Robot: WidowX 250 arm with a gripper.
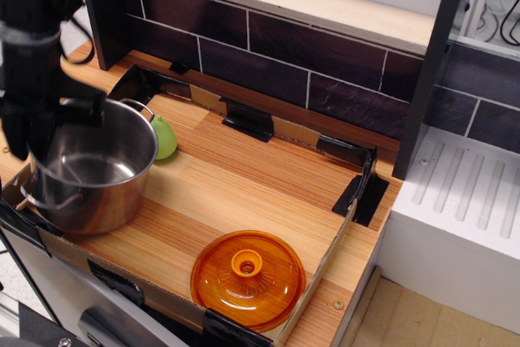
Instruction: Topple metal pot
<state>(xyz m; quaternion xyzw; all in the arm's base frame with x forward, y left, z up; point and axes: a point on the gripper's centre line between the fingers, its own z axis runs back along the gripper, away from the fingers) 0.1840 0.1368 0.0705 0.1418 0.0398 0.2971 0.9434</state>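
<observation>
The metal pot (96, 172) is a large shiny steel stockpot at the left end of the wooden counter (244, 193). It stands open side up, tipped slightly, with one wire handle at its front left (50, 201) and one at the back (138, 106). My black gripper (39, 145) comes down from the upper left onto the pot's far-left rim and appears shut on it. The fingertips are dark and hard to make out against the rim. A green pear (166, 137) sits right behind the pot, partly hidden by it.
An orange translucent domed lid (248, 276) lies at the counter's front edge. A dark tiled back wall (276, 54) with a shelf above runs behind. Black brackets (248, 119) line the counter's rim. A white ribbed drainer (463, 193) stands to the right.
</observation>
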